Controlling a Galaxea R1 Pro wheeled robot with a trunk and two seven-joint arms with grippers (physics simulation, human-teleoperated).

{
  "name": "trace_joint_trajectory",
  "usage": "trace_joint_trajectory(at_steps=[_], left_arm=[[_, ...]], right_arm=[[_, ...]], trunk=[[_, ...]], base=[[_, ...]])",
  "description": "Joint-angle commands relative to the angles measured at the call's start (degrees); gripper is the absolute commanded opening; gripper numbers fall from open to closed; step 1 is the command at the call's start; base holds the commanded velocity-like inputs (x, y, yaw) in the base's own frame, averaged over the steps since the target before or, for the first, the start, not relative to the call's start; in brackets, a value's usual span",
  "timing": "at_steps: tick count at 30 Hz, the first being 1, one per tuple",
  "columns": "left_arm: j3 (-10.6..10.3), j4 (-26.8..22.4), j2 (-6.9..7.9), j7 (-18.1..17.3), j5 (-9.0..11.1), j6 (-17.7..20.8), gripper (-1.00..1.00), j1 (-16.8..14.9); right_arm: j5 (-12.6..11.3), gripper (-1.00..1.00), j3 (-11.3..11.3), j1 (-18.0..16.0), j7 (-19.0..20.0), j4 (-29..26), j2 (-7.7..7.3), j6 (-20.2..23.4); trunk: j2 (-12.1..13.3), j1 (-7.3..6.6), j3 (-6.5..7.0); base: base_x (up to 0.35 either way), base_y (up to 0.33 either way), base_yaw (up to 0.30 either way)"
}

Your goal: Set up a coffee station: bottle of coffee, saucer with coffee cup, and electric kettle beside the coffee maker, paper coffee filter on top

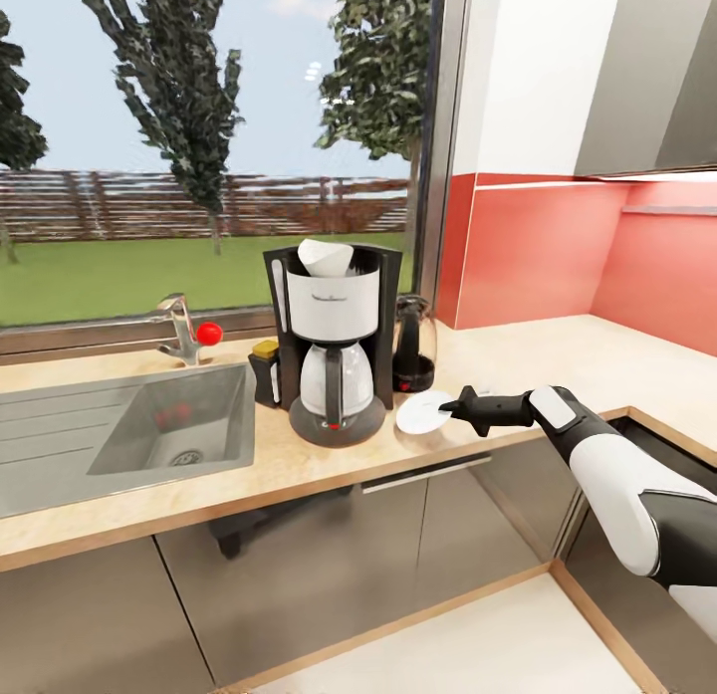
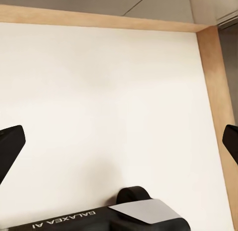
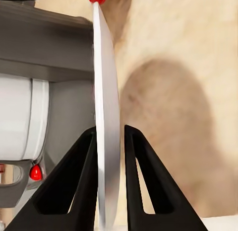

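Head view: right gripper (image 1: 450,409) pinches the saucer (image 1: 423,413) by its right rim — plate low over the kitchen countertop (image 1: 558,360), just right of the coffee maker (image 1: 335,344).

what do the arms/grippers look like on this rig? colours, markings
Right arm: glossy white shells with black sections near the elbow, a grey-white wrist cuff, then a black wrist. Right gripper: black; in the right wrist view its fingers are matte black, tapered, with triangular cut-outs. Left gripper: black fingertips at the frame edges. Robot's base below: black body with a grey panel and white "GALAXEA AI" lettering. No cables visible.
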Motion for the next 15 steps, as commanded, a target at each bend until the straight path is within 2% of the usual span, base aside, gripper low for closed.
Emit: trace_joint_trajectory(at_steps=[1, 15], left_arm=[[-0.10, -0.04, 0.03, -0.10, 0.54, 0.34, 1.00, -0.03], [-0.09, -0.04, 0.03, -0.10, 0.54, 0.34, 1.00, -0.03]], right_arm=[[0.43, -1.00, -0.44, -0.04, 0.35, 0.00, 0.00, 0.26], [0.41, -1.00, -0.44, -0.04, 0.33, 0.00, 0.00, 0.26]], trunk=[[-0.04, 0.00, -0.14], [-0.04, 0.00, -1.35]], base=[[0.000, 0.000, 0.000], [0.000, 0.000, 0.000]])
